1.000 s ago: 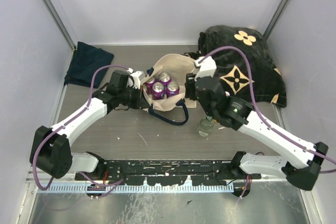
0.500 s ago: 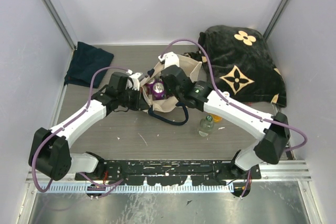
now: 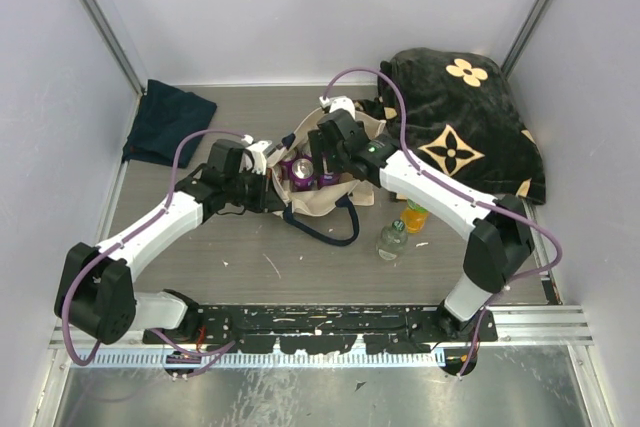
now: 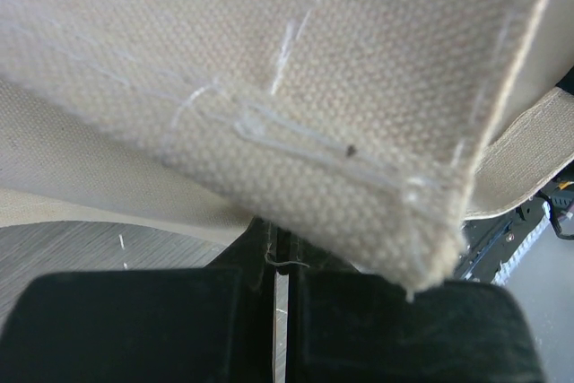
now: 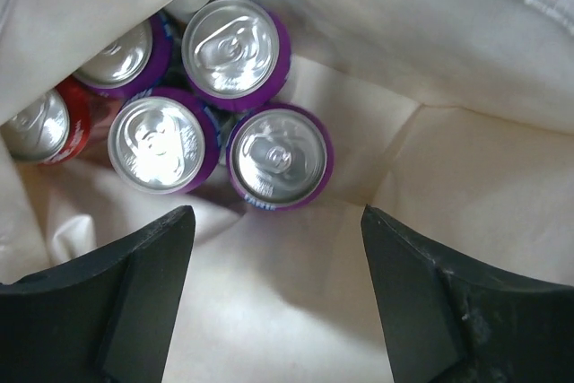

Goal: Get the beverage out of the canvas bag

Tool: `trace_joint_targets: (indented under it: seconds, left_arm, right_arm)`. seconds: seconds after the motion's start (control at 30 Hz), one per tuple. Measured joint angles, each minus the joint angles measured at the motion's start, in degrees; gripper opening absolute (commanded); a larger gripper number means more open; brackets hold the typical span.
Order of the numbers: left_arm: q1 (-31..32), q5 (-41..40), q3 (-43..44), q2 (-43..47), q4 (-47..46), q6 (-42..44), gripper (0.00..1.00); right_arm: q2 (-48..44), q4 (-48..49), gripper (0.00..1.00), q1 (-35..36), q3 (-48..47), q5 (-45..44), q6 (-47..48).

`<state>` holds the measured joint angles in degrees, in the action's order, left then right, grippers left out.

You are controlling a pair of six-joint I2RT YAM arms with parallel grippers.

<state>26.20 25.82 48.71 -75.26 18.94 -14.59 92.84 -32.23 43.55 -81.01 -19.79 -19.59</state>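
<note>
The canvas bag [image 3: 345, 127] sits near the middle of the top view, mouth up, with its navy handle looped on the table [image 3: 250, 257] just below it. The left gripper [image 3: 272, 185] reaches in from the lower left. Its dark fingers [image 4: 134, 325] are pressed together on the bag's left rim, and in the left wrist view a stitched fold of cream canvas [image 4: 269, 87] fills most of the frame right above them. The right gripper [image 3: 322, 152] hangs over the open mouth of the bag, pointing down into it. In its wrist view its fingers [image 5: 108, 302] stand wide apart at the lower corners with nothing between them. Inside the bag, in the upper left of that view, four purple cans [image 5: 278, 154] stand upright and packed together, tops showing. A red can [image 5: 45, 127] is at the left edge, partly hidden by canvas. No finger touches a can. On the table, lower right of the bag in the top view, a clear bottle [image 3: 392, 239] stands beside an orange bottle [image 3: 414, 215]. A black bag [image 3: 465, 132] with tan flower motifs lies at the upper right, and a navy cloth [image 3: 165, 122] at the upper left.
</note>
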Motion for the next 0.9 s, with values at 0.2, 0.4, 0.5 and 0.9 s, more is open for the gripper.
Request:
trace_joint_targets:
  seconds: [0.2,0.4,0.5,0.9]
  left_arm:
    - [0.0,0.02,0.26,-0.42,0.33,0.2,0.0]
    - [0.0,-0.02,1.11,-0.68,1.42,0.66,0.01]
    - [0.0,-0.02,1.25,-0.87,1.57,0.68,0.01]
    - [0.0,-0.48,3.17,-1.97,3.48,1.55,0.01]
  right_arm:
    - [4.76,0.04,0.81,-2.91,-2.36,2.89,1.66]
    - [9.16,-0.26,0.81,-4.15,-2.93,5.6,3.45]
    - [9.99,-0.59,0.81,-4.28,-2.93,6.16,3.87]
    - [13.79,-0.24,0.71,-4.42,-3.67,7.15,4.42]
